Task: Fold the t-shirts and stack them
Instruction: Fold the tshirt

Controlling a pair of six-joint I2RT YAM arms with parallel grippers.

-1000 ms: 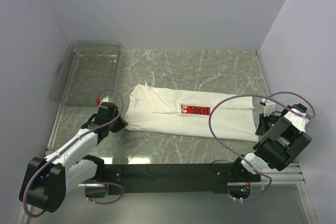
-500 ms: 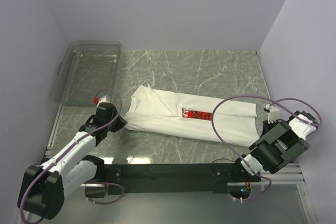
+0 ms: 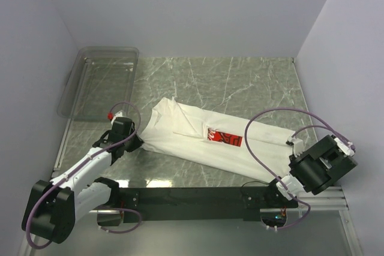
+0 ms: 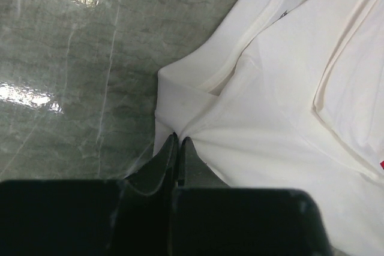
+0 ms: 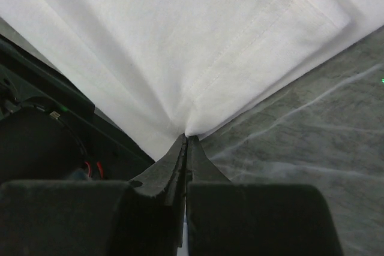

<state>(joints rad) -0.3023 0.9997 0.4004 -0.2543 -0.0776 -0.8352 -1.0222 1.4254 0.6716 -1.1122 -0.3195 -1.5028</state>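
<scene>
Top view, t-shirt: the t-shirt (image 3: 198,130) lies on the table (image 3: 240,82) as a long narrow band, sides already turned in. It slants from 10 o'clock down to 4 o'clock, with the red print (image 3: 225,138) showing near its middle.
Top view, left gripper: the left gripper (image 3: 139,142) sits at the band's 9 o'clock end, touching the cloth.
Top view, right gripper: the right gripper (image 3: 292,147) sits at the 4 o'clock end, close to the table's near edge.
Top view, bin: the bin (image 3: 99,82) stands well apart, at 10 o'clock from the shirt.
Left wrist view, grasp: the jaws are clenched on a puckered corner of the t-shirt (image 4: 282,88), and the cloth fans out from the tips toward 1 o'clock. Bare table (image 4: 78,58) lies at 10 o'clock.
Right wrist view, grasp: the jaws are pinched tight on a hemmed edge of the t-shirt (image 5: 180,28). The cloth spreads toward 12 o'clock, with table (image 5: 312,124) at 3 o'clock.
Step in hand: judged, the lengthwise folds are done and both arms hold the band by its ends to straighten it.
Next move: it likely calls for opening both grippers to let go of the ends, leaving the band laid out lengthwise on the table.
</scene>
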